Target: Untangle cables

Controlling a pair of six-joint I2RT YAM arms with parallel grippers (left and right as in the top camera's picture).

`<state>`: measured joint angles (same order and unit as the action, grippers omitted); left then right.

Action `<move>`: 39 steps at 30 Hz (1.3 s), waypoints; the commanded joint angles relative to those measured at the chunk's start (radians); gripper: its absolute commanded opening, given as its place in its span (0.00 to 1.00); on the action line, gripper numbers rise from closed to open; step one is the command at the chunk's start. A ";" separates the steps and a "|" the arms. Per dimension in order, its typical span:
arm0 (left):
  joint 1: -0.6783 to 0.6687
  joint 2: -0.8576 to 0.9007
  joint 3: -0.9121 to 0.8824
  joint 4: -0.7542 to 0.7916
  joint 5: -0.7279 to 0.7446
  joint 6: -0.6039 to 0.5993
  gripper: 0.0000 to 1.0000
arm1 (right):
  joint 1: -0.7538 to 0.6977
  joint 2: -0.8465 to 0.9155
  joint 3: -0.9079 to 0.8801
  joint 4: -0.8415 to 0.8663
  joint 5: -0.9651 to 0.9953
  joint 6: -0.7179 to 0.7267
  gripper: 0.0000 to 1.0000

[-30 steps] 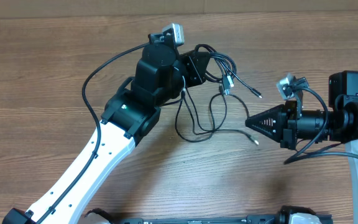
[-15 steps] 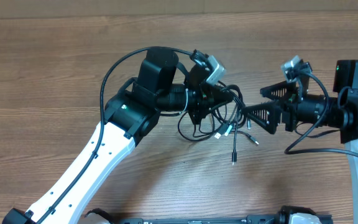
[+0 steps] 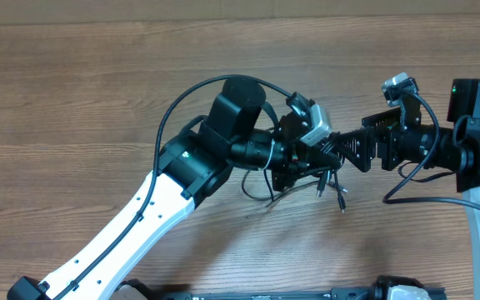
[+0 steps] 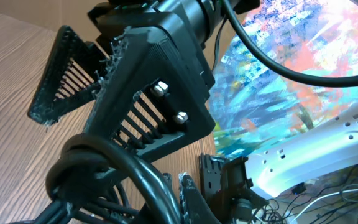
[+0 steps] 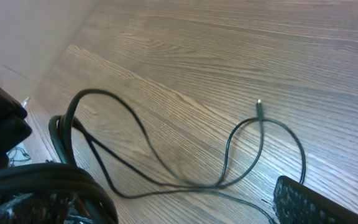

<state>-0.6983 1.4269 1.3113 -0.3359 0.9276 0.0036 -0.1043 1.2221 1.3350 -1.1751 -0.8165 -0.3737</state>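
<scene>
The cables [image 3: 322, 182] are thin black cords bunched in a knot. My left gripper [image 3: 305, 160] is shut on that bundle and holds it well above the table, with loose ends and small plugs hanging below. In the left wrist view the bundle [image 4: 95, 177] fills the bottom left beside my left gripper [image 4: 166, 202]. My right gripper [image 3: 348, 138] is open and faces left, its ribbed fingers [image 4: 143, 99] right against the bundle. In the right wrist view cable loops [image 5: 166, 171] trail over the wood to a plug [image 5: 259, 104]. My right gripper [image 5: 185, 214] shows one finger at the lower right.
The wooden table [image 3: 73, 92] stretches to the left and behind both arms. The thick black wire [image 3: 182, 104] of the left arm arcs over its wrist. The right arm's own wiring [image 3: 411, 187] loops near its base at the right edge.
My left arm has swung right, carrying the bundle from the table's middle to the right gripper. My right gripper has opened from shut.
</scene>
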 commanded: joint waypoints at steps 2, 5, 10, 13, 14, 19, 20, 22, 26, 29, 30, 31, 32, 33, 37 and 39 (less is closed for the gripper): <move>-0.016 -0.015 0.008 0.011 0.019 0.027 0.04 | -0.002 -0.010 0.007 -0.004 -0.080 0.003 1.00; -0.016 -0.015 0.008 0.019 -0.055 0.018 0.04 | -0.001 -0.010 0.007 -0.024 -0.099 0.000 1.00; -0.038 -0.015 0.008 0.062 0.035 0.015 0.04 | -0.002 -0.010 0.007 0.054 -0.076 0.011 1.00; -0.055 -0.015 0.008 0.060 0.177 0.015 0.04 | -0.002 -0.010 0.007 0.126 0.056 0.076 1.00; -0.055 -0.015 0.008 0.060 0.243 0.015 0.04 | -0.002 -0.009 0.007 0.158 0.129 0.146 1.00; -0.055 -0.015 0.008 0.060 0.425 0.015 0.04 | -0.002 -0.008 0.007 0.233 0.318 0.300 1.00; -0.055 -0.015 0.008 0.060 0.452 0.015 0.04 | -0.002 -0.008 0.007 0.236 0.356 0.320 1.00; -0.055 -0.015 0.008 0.060 0.460 0.011 0.04 | -0.002 -0.008 0.007 0.232 0.435 0.357 1.00; -0.047 -0.015 0.008 0.060 0.427 0.011 0.04 | -0.002 -0.008 0.007 0.183 0.468 0.374 1.00; -0.043 -0.015 0.008 0.060 0.376 0.007 0.04 | -0.002 -0.008 0.007 0.121 0.470 0.366 1.00; -0.040 -0.015 0.008 0.060 0.358 -0.006 0.04 | -0.002 -0.008 0.007 0.103 0.485 0.366 1.00; -0.032 -0.015 0.008 0.060 0.317 -0.043 0.04 | -0.002 -0.008 0.007 0.073 0.522 0.367 1.00; -0.015 -0.015 0.008 0.061 0.268 -0.097 0.04 | -0.002 -0.008 0.007 0.051 0.556 0.367 1.00; 0.002 -0.015 0.008 0.060 0.224 -0.143 0.04 | -0.002 -0.008 0.007 0.037 0.578 0.367 1.00; 0.088 -0.017 0.008 0.056 -0.011 -0.431 0.04 | -0.002 -0.008 0.007 -0.013 0.626 0.378 1.00; 0.106 -0.036 0.008 0.019 -0.201 -0.575 0.04 | -0.002 -0.008 0.007 -0.018 0.626 0.382 1.00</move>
<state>-0.6174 1.4269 1.3113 -0.2897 1.0039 -0.3138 -0.1032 1.2121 1.3350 -1.1908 -0.2234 -0.0032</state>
